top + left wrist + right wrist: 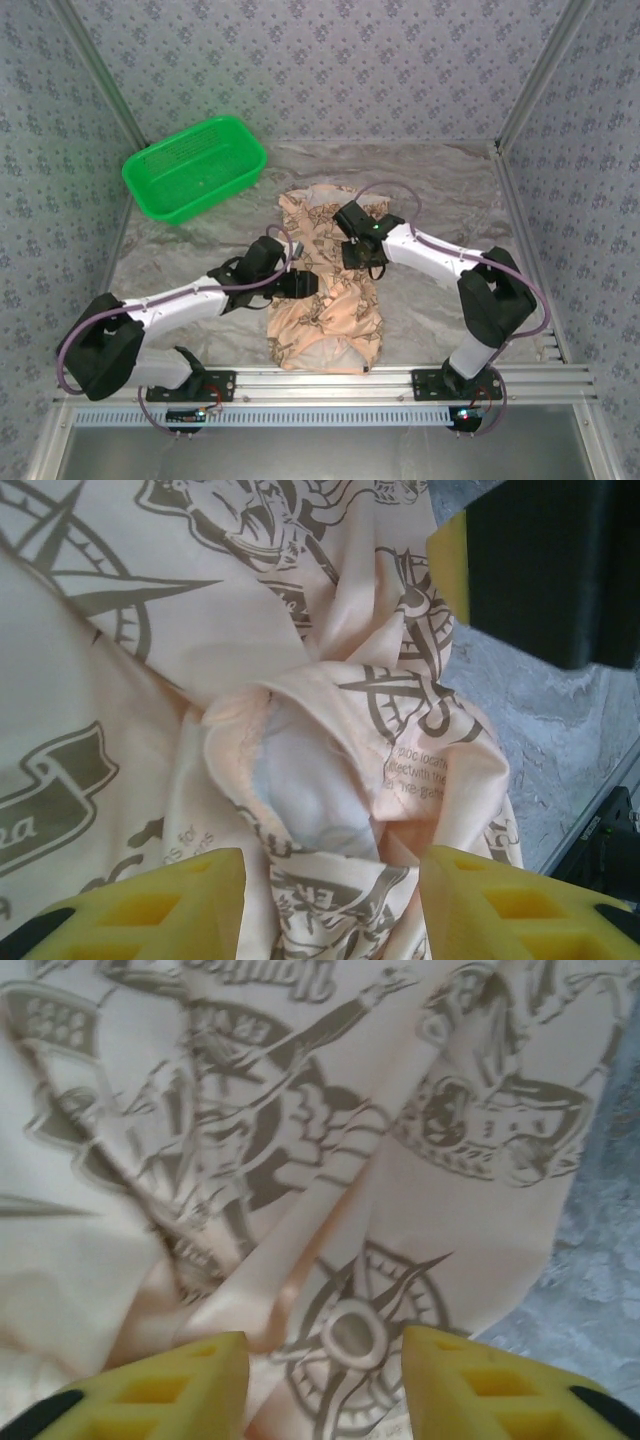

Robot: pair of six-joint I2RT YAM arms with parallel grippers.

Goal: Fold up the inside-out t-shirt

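Fingers [150,905] on left gripper [333,870] and right gripper [325,1345] sit half-open over the t-shirt [330,310], clamping nothing. It's bunched, no clean fold yet; most of the job looks left.

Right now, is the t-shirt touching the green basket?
Apart. The top external view shows a strip of bare table between the upper-left edge of the t-shirt and the near corner of the green basket.

A crumpled t-shirt [325,312] lies mid-table [440,190], stretching from the near edge toward the far side. The left gripper [305,284] sits at its left edge, the right gripper [362,256] over its far part. A green basket [158,157] stands far left, apart from it.
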